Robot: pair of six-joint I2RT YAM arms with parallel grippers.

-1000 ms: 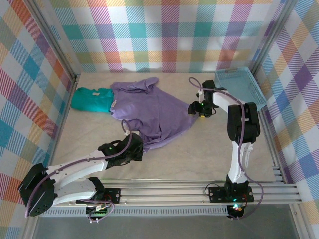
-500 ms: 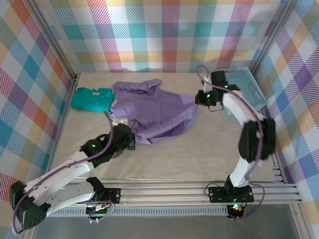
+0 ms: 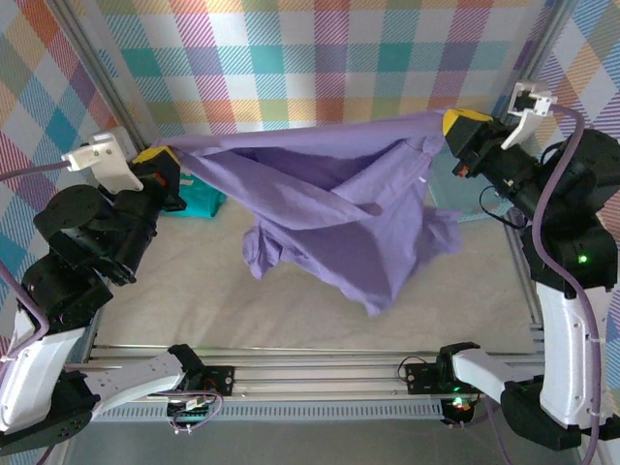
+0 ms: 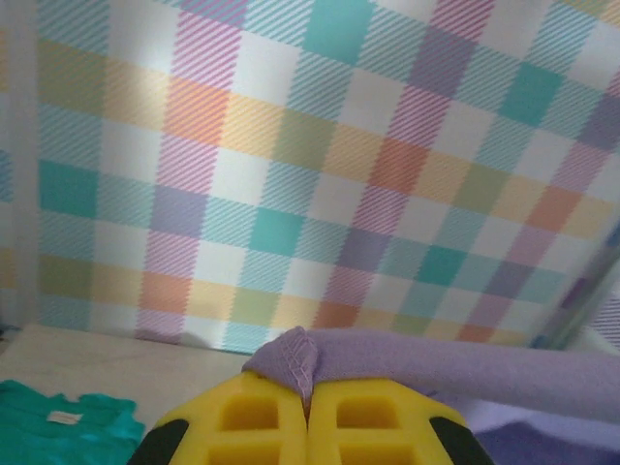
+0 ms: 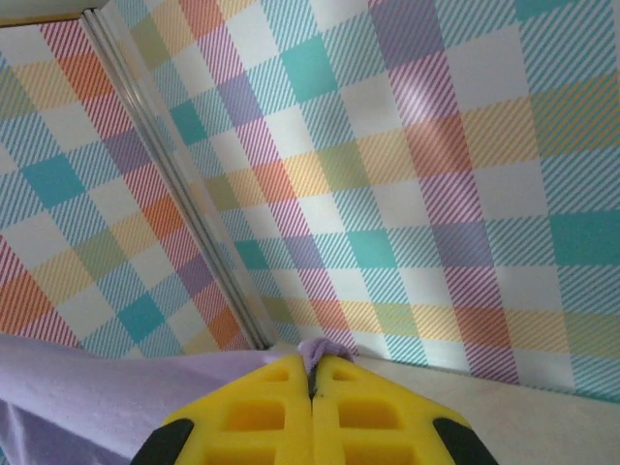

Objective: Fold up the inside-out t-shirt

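Note:
The lavender inside-out t-shirt [image 3: 329, 218] hangs in the air, stretched between both raised arms, its lower folds drooping toward the table. My left gripper [image 3: 167, 155] is shut on the shirt's left edge; in the left wrist view a pinched fold of the t-shirt [image 4: 465, 363] pokes out between the yellow fingers [image 4: 247, 417] of that gripper [image 4: 310, 392]. My right gripper [image 3: 453, 124] is shut on the shirt's right edge; in the right wrist view a small tuft of the t-shirt [image 5: 322, 351] sticks out at the tip of the gripper [image 5: 312, 373].
A teal-green folded garment [image 3: 201, 201] lies on the table at the back left, mostly behind the left arm, also in the left wrist view [image 4: 58, 431]. A light blue basket [image 3: 463, 199] sits at the back right behind the hanging cloth. Plaid walls enclose the table.
Both arms have risen from the table and spread apart, lifting the shirt off the surface and stretching it out. The right gripper closed on the shirt's edge during this time.

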